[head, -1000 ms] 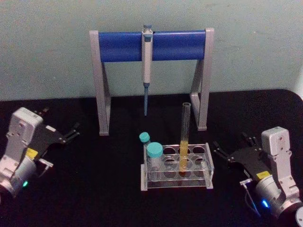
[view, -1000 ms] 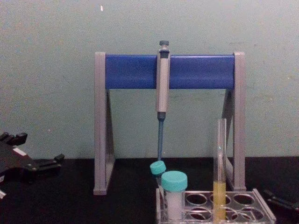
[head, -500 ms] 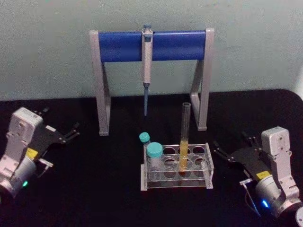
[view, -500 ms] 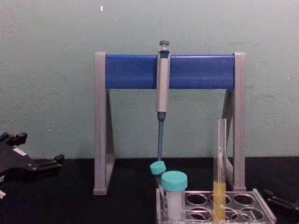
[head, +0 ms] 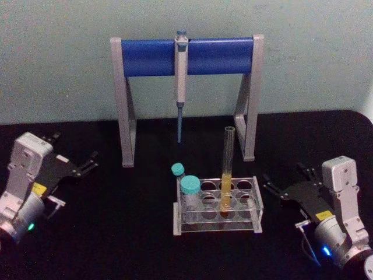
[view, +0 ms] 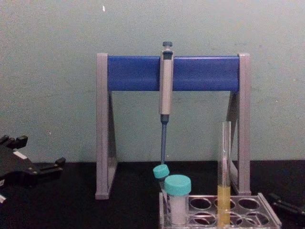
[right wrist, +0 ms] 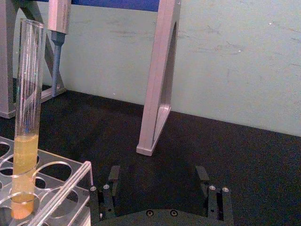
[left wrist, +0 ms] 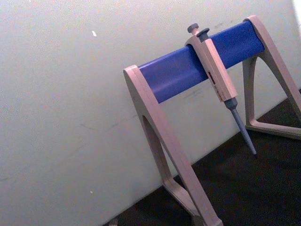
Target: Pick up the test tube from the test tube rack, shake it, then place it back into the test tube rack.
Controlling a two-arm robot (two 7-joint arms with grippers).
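Test tube (head: 227,169): long, thin, clear glass, no cap, yellow-orange liquid in lower part, standing upright in a middle hole of the test tube rack (head: 255,205). Rack is low clear plastic, 2 teal-capped vials (head: 189,191) at its left end. Right gripper (head: 287,185) just right of rack, fingers spread, holding nothing. Left gripper (head: 81,165) far left, spread, idle. Pipette stand (head: 185,57) behind.

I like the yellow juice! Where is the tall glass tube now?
The test tube stands upright in the test tube rack, mid-table, right of the teal-capped vials.
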